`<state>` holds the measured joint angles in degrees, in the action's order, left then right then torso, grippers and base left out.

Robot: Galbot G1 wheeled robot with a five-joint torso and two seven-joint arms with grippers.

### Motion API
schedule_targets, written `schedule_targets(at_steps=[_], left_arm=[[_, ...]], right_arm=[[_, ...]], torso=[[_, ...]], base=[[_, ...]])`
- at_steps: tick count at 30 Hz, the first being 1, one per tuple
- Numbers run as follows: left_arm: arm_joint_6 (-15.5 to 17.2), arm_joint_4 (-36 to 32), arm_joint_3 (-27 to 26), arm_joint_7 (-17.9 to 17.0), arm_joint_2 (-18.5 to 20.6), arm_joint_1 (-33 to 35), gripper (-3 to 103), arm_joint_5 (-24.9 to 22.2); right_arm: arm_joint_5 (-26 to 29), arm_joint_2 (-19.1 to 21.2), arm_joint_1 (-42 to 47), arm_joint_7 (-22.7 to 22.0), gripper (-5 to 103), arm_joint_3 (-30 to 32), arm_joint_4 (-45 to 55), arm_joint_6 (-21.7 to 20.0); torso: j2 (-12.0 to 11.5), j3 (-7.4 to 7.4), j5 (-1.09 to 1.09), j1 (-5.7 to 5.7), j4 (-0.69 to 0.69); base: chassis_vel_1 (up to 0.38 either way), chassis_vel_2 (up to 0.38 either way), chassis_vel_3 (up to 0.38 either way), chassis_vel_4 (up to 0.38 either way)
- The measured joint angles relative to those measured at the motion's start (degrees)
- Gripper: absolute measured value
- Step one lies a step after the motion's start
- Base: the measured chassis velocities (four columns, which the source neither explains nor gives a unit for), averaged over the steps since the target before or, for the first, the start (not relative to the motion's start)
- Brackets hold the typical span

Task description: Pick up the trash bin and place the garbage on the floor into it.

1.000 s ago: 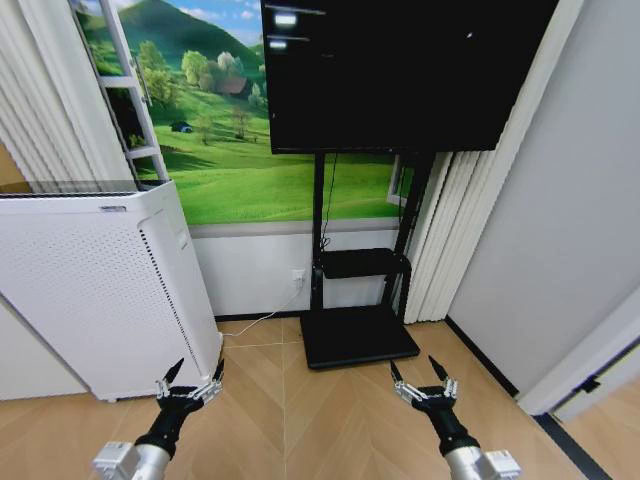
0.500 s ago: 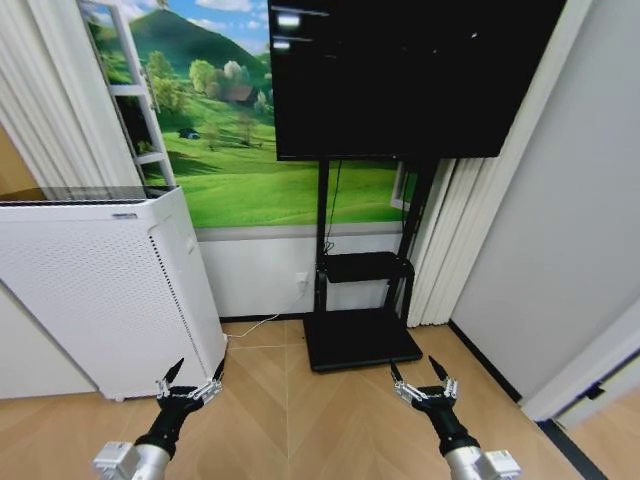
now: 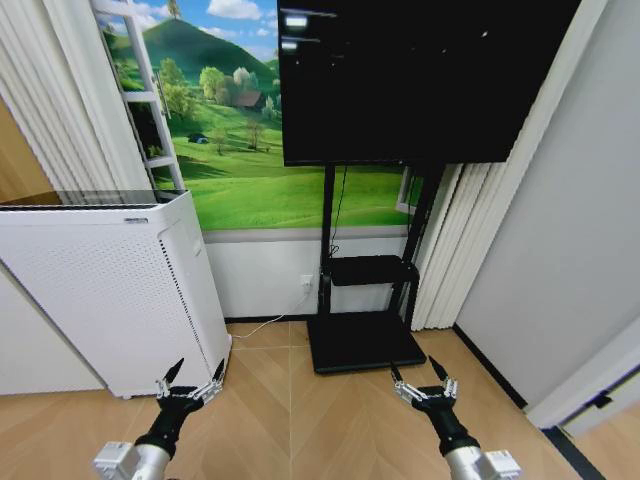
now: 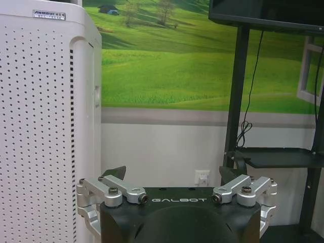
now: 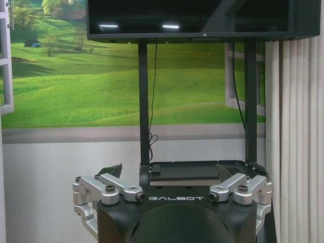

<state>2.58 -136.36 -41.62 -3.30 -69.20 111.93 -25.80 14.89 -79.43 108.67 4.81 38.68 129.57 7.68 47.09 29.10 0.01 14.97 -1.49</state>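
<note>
Light tan herringbone parquet floor (image 3: pixel 300 420) fills the lower part of the head view, bare between the two arms, and neither the trash bin nor the garbage can be made out anywhere on the stretch that is visible. At the lower left of that view the left gripper (image 3: pixel 190 378) hangs low over the wood with its dark pointed fingers spread wide apart, nothing between them; the left wrist view shows the same gripper (image 4: pixel 178 174) with its silver linkages splayed to either side. At the lower right the right gripper (image 3: pixel 420 376) sits at a matching height, its jaws likewise spread and empty, and the right wrist view shows it (image 5: pixel 172 171) facing the wall. Just behind the left gripper stands a tall white perforated box-shaped appliance (image 3: pixel 110 290), filling the middle left. Centre frame, a flat black rectangular stand base (image 3: pixel 362 342) lies on the floor, with a small black shelf (image 3: pixel 367 270) above it and a large dark television screen (image 3: pixel 420 80) at the top. Behind these hangs a green meadow landscape mural (image 3: pixel 250 170), with pale vertical blinds (image 3: pixel 455 250) to its right.
</note>
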Motion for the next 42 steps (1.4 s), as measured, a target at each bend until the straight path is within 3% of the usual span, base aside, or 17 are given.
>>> schedule_targets(at_steps=[5,27,42], left_arm=[[0.0,0.0,0.0,0.0,0.0,0.0,100,0.0],[0.0,0.0,0.0,0.0,0.0,0.0,100,0.0],[0.01,0.01,0.0,0.0,0.0,0.0,100,0.0]], right_arm=[[0.0,0.0,0.0,0.0,100,0.0,0.0,0.0],[0.0,-0.01,0.0,0.0,100,0.0,0.0,0.0],[0.0,0.0,0.0,0.0,100,0.0,0.0,0.0]], torso=[[0.83,0.49,0.0,0.34,0.0],[0.5,0.31,-0.01,0.22,0.01],[0.35,0.2,-0.05,0.13,0.01]], base=[[0.1,0.097,-0.116,-0.13],[0.032,0.021,-0.028,-0.019],[0.166,-0.152,-0.176,0.168]])
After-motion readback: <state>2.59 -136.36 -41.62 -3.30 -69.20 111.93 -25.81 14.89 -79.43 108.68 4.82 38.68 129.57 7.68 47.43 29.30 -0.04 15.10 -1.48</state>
